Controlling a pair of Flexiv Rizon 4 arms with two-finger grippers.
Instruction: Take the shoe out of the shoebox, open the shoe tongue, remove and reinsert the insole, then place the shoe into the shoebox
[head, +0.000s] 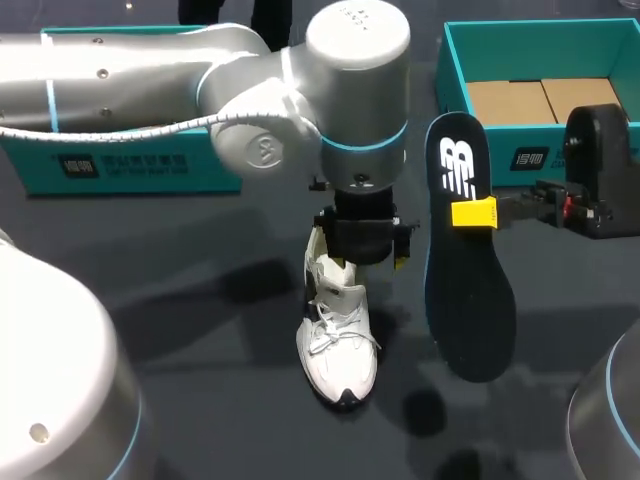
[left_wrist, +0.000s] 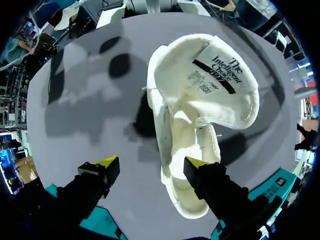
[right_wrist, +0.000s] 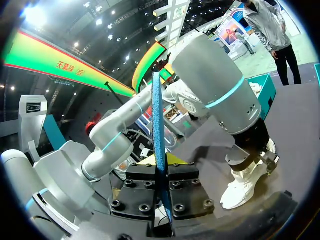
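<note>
Right tool (head: 475, 213), at the right middle of the head view, is clamped shut on the long edge of the dark insole (head: 465, 300). It holds the insole on edge, narrow end up and broad end down, apparently clear of the bench (head: 200, 300). The right wrist view shows the insole edge-on, pinched between both fingers.

Left tool (left_wrist: 151, 165) hangs at frame centre over the heel of the white shoe (head: 338, 350), which stands on the bench with its toe toward the bottom of the frame. Its fingers are spread wide. One yellow tip sits at the shoe's collar and the other is over bare bench beside it, so the tool grips nothing. The tongue (left_wrist: 210, 85) is folded well back, leaving the mouth of the shoe open ahead of this tool.

Insole and shoe are near each other but apart, the insole just right of the shoe. The teal shoebox (head: 540, 40) waits at upper right.

The insole looks light, thin and bendy, so a mid-edge pinch will likely let the ends sway. Leading with the broad end should help it enter. The shoe looks light and soft-sided and could tip, so the heel collar seems the firmest hold.
</note>
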